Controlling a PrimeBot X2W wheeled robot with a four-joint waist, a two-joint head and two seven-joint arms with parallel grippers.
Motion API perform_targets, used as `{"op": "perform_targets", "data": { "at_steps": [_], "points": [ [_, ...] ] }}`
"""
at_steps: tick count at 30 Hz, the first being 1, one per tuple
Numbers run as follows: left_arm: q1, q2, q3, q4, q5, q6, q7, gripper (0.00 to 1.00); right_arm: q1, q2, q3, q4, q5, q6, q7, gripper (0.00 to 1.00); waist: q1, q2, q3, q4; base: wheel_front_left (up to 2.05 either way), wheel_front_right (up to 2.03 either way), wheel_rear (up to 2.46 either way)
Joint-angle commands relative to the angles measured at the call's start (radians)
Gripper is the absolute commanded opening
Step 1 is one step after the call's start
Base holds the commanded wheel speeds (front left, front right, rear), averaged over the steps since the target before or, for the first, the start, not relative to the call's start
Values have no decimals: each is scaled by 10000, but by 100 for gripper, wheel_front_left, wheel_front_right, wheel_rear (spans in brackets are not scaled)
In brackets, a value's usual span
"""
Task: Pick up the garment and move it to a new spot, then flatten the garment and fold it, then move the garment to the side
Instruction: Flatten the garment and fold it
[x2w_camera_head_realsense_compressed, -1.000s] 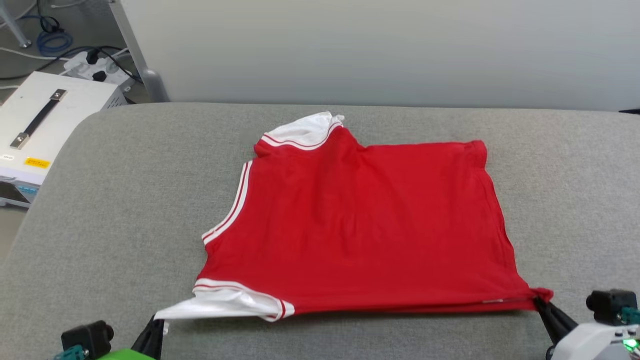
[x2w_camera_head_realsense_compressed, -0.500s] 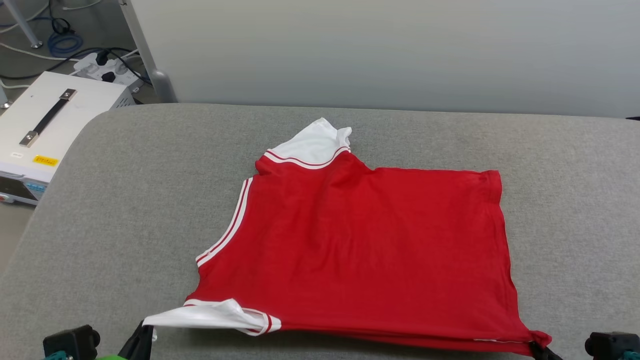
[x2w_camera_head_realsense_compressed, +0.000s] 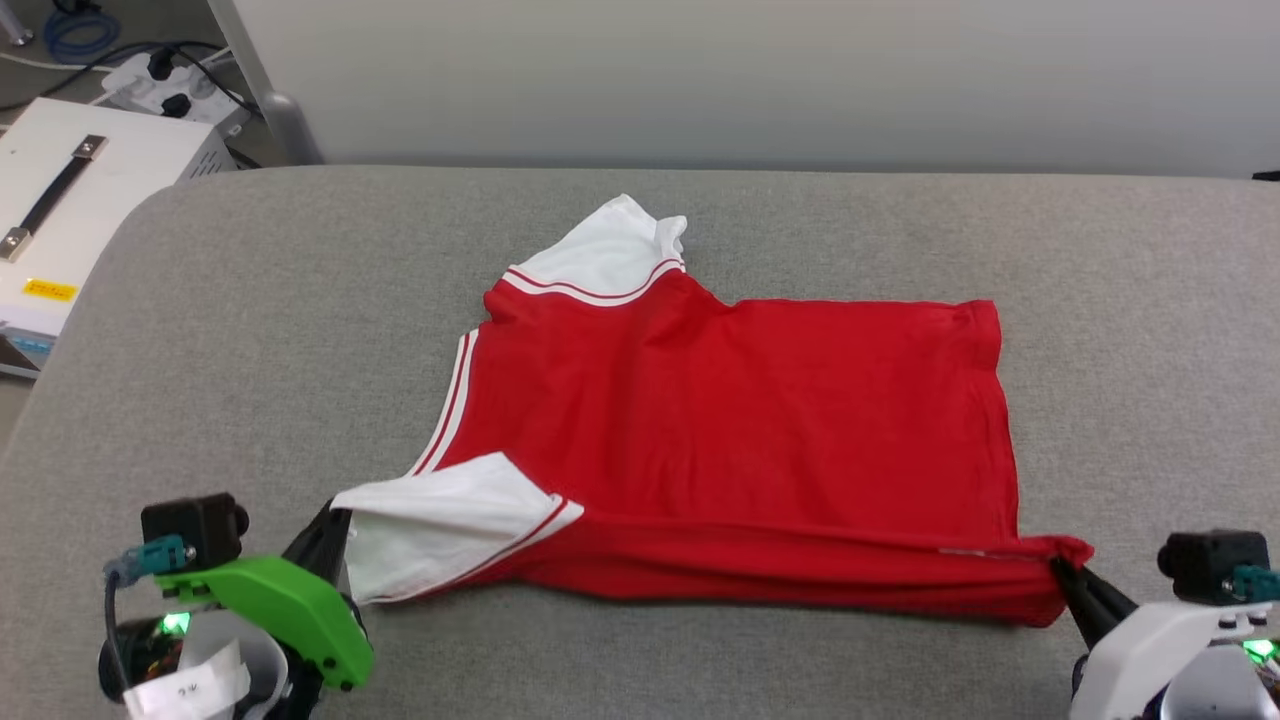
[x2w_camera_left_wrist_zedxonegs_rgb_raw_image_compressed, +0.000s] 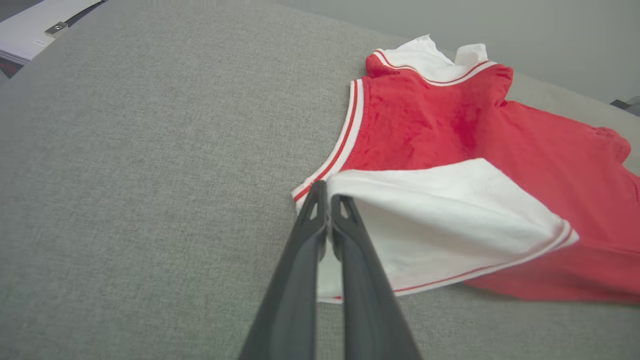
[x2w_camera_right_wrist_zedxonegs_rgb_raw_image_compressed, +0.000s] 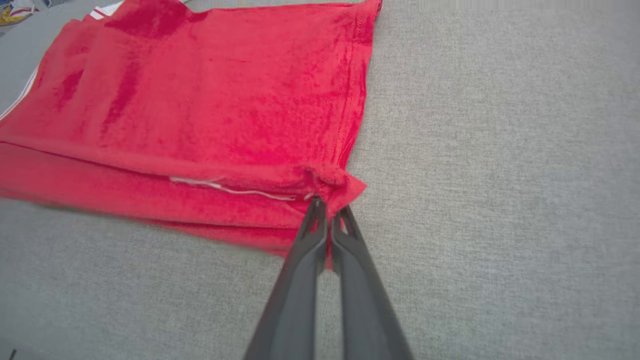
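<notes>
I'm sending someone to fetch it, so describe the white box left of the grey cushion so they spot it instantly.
Find the grey cushion with the red jersey on it, then look past its far-left corner. The white box sits there, lower down. Unlike the power strip and cables behind it, it has a black strap handle and a yellow label.

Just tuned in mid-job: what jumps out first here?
The garment, bright red, lies spread across the middle of the grey cushion. The left gripper pinches its turned-up, white-lined near corner; the right gripper pinches the red hem corner.
</notes>
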Motion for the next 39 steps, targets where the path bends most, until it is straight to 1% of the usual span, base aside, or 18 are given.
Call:
{"op": "perform_targets", "data": {
  "at_steps": [1,5,10,15,20,21,22,23,24,25,32,35,39],
  "points": [
    [-475,-70,-39,270,221,-154,-43,0,-412,-110,62,244,73,-82,-138,0,1,0,295,-63,0,0,0],
    [-1476,-406,-221,1153,274,-553,-164,0,-1350,-358,303,1117,237,-82,-368,0,1,0,632,-79,0,0,0],
    [-2534,-846,-471,2542,180,-1225,-246,0,-2255,-530,736,2178,537,-82,-716,0,1,0,992,-76,0,0,0],
    [-3159,-1225,-651,3946,76,-1771,-401,0,-2856,-612,1187,3200,735,-82,-1252,0,1,0,1135,-136,0,0,0],
    [-3481,-1562,-694,4947,-198,-2252,-488,0,-3318,-619,1732,4265,1064,-82,-1691,0,1,0,1155,-171,0,0,0],
    [-3526,-1647,-716,5135,-302,-2384,-427,7,-3406,-636,1837,4473,1116,-82,-1777,0,1,0,1147,-160,0,0,0],
    [-3570,-1705,-708,5256,-378,-2468,-419,35,-3479,-653,1918,4598,1147,-82,-1874,36,1,0,1138,-152,0,0,0],
    [-3626,-1744,-713,5389,-415,-2535,-433,59,-3563,-670,2004,4724,1184,-82,-2021,100,1,0,1115,-144,0,0,0],
    [-3658,-1783,-708,5480,-465,-2585,-438,98,-3617,-682,2063,4822,1223,-82,-2120,100,1,0,1095,-138,0,0,0],
    [-3703,-1805,-698,5578,-480,-2614,-486,100,-3678,-718,2172,4907,1251,-82,-2254,100,1,0,1066,-128,0,0,0],
    [-3787,-1625,-573,5915,-347,-2526,-948,100,-3716,-819,2334,4766,1360,-82,-3816,100,1,0,665,-136,0,0,0],
    [-3785,-1394,-504,5920,-286,-2488,-1054,100,-3651,-890,2245,4580,1300,-82,-4278,100,1,0,492,-189,0,0,0],
    [-3848,-1017,-461,5774,-202,-2438,-953,100,-3486,-886,1954,4243,1063,-82,-4564,100,1,0,343,-246,0,0,0]
  ]
}}
